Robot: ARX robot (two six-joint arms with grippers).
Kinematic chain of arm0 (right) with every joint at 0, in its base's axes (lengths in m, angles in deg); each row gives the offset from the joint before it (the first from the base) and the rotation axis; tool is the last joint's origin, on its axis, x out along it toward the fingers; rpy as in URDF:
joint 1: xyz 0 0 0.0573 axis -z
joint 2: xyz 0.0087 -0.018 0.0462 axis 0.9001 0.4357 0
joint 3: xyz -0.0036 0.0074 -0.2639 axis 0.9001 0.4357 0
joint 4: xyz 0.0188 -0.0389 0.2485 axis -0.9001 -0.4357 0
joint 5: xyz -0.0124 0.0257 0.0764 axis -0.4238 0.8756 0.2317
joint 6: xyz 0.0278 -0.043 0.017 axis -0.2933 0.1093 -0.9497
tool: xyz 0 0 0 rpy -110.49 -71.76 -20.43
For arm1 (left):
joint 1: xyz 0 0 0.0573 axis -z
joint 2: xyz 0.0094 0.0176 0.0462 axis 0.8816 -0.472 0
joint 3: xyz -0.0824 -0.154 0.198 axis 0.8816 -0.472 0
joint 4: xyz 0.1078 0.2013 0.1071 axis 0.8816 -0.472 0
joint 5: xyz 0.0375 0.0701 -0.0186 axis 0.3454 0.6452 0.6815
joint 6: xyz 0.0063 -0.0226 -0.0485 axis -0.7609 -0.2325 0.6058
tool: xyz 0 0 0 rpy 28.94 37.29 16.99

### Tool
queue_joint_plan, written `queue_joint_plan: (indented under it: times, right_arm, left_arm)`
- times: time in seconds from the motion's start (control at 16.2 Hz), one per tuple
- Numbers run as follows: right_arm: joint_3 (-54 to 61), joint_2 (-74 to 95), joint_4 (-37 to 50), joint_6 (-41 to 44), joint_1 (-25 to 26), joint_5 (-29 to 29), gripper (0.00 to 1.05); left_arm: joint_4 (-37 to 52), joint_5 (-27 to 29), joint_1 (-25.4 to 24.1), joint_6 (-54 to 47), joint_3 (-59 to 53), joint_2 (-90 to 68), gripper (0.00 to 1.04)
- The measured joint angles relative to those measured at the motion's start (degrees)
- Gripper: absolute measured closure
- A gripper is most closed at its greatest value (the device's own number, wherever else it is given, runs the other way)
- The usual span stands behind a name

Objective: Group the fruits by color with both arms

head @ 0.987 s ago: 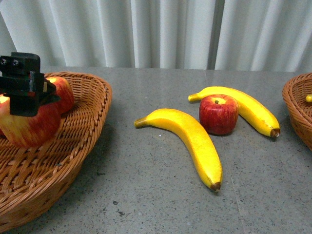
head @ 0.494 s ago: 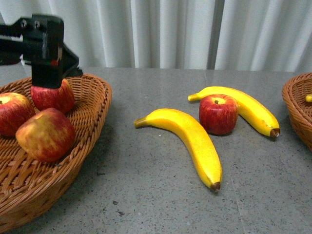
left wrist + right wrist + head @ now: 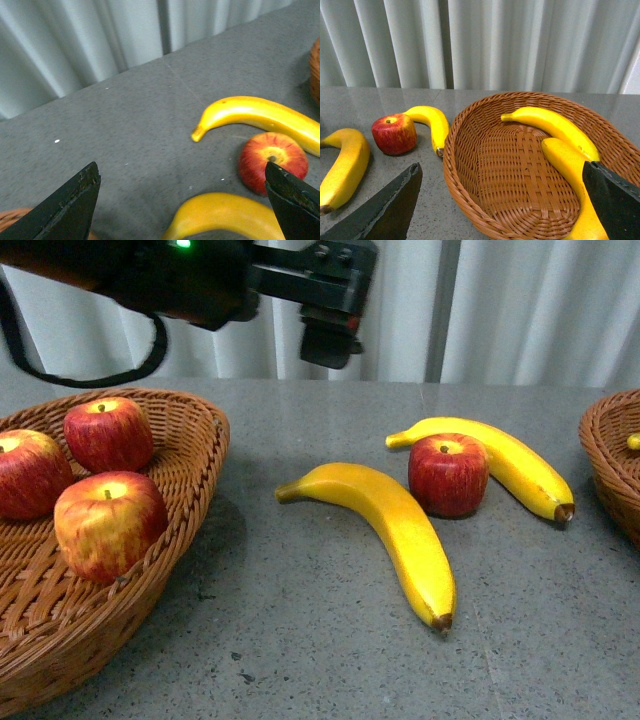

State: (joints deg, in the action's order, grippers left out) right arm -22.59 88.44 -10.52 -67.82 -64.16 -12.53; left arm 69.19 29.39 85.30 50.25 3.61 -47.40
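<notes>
**Left arm hovering, one loose apple waiting**

Front view: your left gripper (image 3: 330, 345) is hanging high above the speckled grey table (image 3: 300, 640). It is to the right of the left basket (image 3: 205, 440), which is cradling three apples (image 3: 108, 525). The loose apple (image 3: 449, 474) is sitting at centre, between the near banana (image 3: 385, 525) and the far banana (image 3: 505, 460).

Left wrist view: the jaws are standing wide apart, gripping nothing. That apple is looking glossy, round and stiff, so I'm judging it light but slippery. Pinch across its widest middle, clear of the stem.

Right wrist view: your right gripper (image 3: 502, 200) is gaping empty too, facing the woven wicker right basket (image 3: 470, 130), where two bananas (image 3: 555, 127) are lying. They're smooth and curved, so take them mid-length.
</notes>
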Motion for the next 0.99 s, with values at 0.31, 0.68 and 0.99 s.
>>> queue_joint_plan:
  times: [0.31,0.68,0.99]
  right_arm:
    - [0.0,0.0,0.0,0.0,0.0,0.0,0.07]
    - [0.0,0.0,0.0,0.0,0.0,0.0,0.07]
    - [0.0,0.0,0.0,0.0,0.0,0.0,0.07]
  left_arm:
    - [1.4,-1.5,6.3,-1.9,5.1,-9.5,0.07]
    - [2.0,-4.5,7.9,-2.8,6.9,-14.8,0.07]
    - [2.1,-5.9,7.7,-3.8,8.8,-17.9,0.07]
